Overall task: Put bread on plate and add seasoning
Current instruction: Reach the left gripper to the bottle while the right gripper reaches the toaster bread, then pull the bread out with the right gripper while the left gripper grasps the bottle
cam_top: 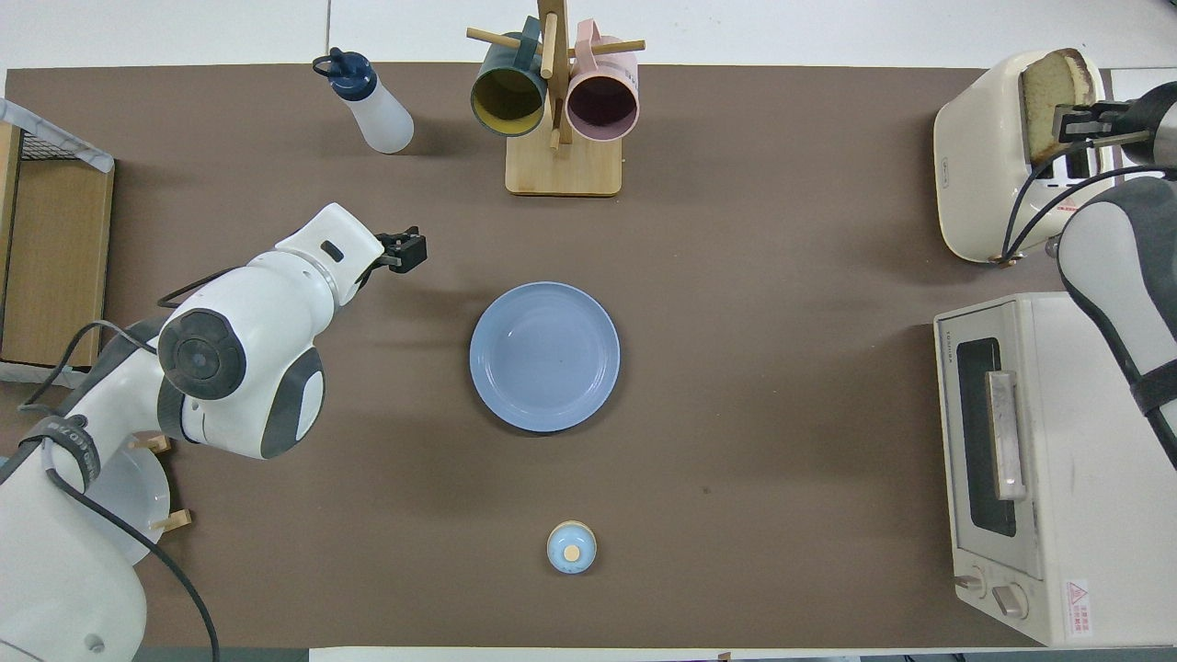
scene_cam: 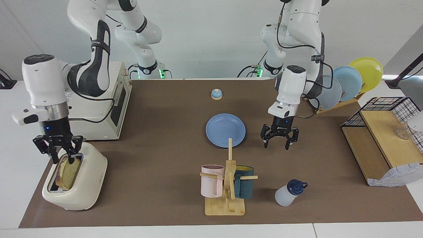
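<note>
Bread stands upright in the slot of the cream toaster, at the right arm's end of the table and farther from the robots than the toaster oven. The right gripper hangs directly above the slice with its fingers spread, one on each side of the top crust; whether they already touch it I cannot tell. The slice is thin across the slot and long along it, so I judge the fingers must close on its two flat faces and then lift straight up. The plate lies bare in the middle of the table, well apart from the toaster. The left gripper, also open, hovers above the table beside the plate, toward the left arm's end; the seasoning stands farther from the robots, near the mug rack, and this arm is clearly the nearer one to it. The facing view shows the height of each gripper and the gap between the fingers. The overhead view shows better how the bread lines up with the right gripper, whose fingers there are mostly hidden.
</note>
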`<state>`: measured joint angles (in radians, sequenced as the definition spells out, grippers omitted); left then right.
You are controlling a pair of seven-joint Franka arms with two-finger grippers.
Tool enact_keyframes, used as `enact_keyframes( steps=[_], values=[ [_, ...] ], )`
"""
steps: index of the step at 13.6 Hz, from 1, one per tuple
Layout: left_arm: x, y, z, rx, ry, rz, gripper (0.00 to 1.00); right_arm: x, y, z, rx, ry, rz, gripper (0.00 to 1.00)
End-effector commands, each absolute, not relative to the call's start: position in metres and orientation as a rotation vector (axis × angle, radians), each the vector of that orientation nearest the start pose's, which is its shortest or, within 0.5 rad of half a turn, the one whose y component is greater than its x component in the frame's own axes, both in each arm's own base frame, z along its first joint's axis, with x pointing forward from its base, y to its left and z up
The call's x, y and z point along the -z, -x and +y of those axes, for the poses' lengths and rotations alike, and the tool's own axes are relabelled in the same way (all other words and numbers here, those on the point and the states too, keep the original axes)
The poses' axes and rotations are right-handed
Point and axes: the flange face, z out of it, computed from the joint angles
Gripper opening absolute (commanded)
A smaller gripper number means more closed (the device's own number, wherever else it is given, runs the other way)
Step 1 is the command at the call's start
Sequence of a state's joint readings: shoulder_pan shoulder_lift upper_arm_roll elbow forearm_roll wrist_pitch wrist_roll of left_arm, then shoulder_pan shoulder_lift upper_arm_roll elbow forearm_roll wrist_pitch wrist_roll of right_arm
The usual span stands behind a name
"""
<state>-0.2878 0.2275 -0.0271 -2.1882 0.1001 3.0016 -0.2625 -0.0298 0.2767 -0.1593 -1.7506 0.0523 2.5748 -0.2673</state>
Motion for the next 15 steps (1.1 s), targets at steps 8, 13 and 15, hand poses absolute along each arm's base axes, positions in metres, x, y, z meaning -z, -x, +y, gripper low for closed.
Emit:
enact_keyframes(
  steps=[8,13,15],
  values=[
    [-0.309,-0.641,-0.227,1.114,2.928,0.02,1.0,-0.585,-0.664,-0.079,0.76,3.181,-0.567,0.0],
    [-0.308,-0.67,-0.208,1.173,2.882,-0.002,1.0,-0.626,-0.6,0.02,0.368,3.089,-0.671,0.0],
    [-0.305,-0.679,-0.205,1.178,2.871,-0.005,1.0,-0.631,-0.599,0.077,0.462,3.068,-0.522,0.0]
  ],
)
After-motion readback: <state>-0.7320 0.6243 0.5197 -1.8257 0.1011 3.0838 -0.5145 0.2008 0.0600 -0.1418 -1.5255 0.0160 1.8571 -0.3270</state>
